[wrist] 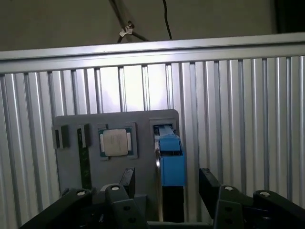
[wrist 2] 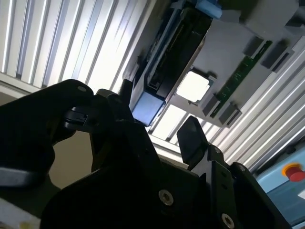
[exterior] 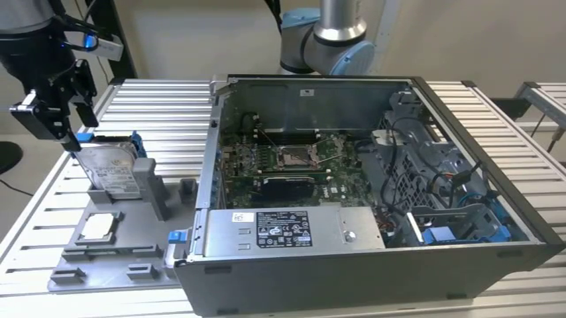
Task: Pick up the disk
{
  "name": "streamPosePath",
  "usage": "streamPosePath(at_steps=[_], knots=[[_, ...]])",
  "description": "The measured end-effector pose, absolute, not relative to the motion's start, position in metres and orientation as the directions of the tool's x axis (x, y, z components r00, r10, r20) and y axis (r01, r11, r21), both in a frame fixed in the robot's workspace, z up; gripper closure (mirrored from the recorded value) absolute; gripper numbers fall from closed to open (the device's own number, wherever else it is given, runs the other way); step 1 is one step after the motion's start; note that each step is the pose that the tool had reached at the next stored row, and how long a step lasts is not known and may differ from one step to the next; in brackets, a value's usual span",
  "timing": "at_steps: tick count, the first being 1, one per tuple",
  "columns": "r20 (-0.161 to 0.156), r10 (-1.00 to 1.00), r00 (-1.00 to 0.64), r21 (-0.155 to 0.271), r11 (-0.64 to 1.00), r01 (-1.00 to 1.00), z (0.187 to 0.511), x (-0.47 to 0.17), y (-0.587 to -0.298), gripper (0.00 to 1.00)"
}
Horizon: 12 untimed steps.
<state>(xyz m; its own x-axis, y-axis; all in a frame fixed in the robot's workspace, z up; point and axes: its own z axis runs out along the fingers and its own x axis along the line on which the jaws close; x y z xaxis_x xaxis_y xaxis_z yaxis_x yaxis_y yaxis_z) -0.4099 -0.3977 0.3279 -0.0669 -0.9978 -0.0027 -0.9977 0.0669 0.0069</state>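
Observation:
The disk (exterior: 115, 173) stands on edge in a slot of the grey fixture (exterior: 132, 255) at the exterior view's left, its white label and blue bracket showing. My gripper (exterior: 79, 132) hangs just above its top end, open. In the first wrist view the gripper (wrist: 167, 183) has one black finger (wrist: 127, 180) on each side of the disk's blue bracket (wrist: 171, 162), with gaps on both sides. In the second wrist view the blue end of the disk (wrist 2: 147, 106) lies between the spread fingers of the gripper (wrist 2: 157, 112).
A small square silver chip (exterior: 99, 226) (wrist: 114, 142) lies in the fixture beside the disk. An open computer case (exterior: 354, 172) with a power supply box (exterior: 292, 228) stands to the exterior view's right. A second arm's base (exterior: 332, 40) rises behind it. The table (exterior: 159, 99) is slatted metal.

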Motion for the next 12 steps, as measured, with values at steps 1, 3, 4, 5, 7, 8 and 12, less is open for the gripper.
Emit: streamPosePath(at_steps=[1, 3, 4, 5, 7, 8, 12], knots=[[-0.003, -0.998, -0.064, 0.007, 0.064, -0.998, 0.326, -0.410, -0.397, 0.00], [-0.003, -0.998, -0.057, 0.007, 0.057, -0.998, 0.323, -0.410, -0.397, 0.00], [-0.003, -0.999, -0.053, 0.007, 0.053, -0.999, 0.321, -0.410, -0.397, 0.00], [-0.003, -0.999, -0.049, 0.007, 0.049, -0.999, 0.319, -0.410, -0.396, 0.00], [-0.003, -0.999, -0.041, 0.007, 0.041, -0.999, 0.316, -0.409, -0.396, 0.00], [-0.003, -0.999, -0.037, 0.007, 0.037, -0.999, 0.314, -0.409, -0.396, 0.00], [-0.003, -1.000, -0.021, 0.007, 0.021, -1.000, 0.307, -0.409, -0.396, 0.00]])
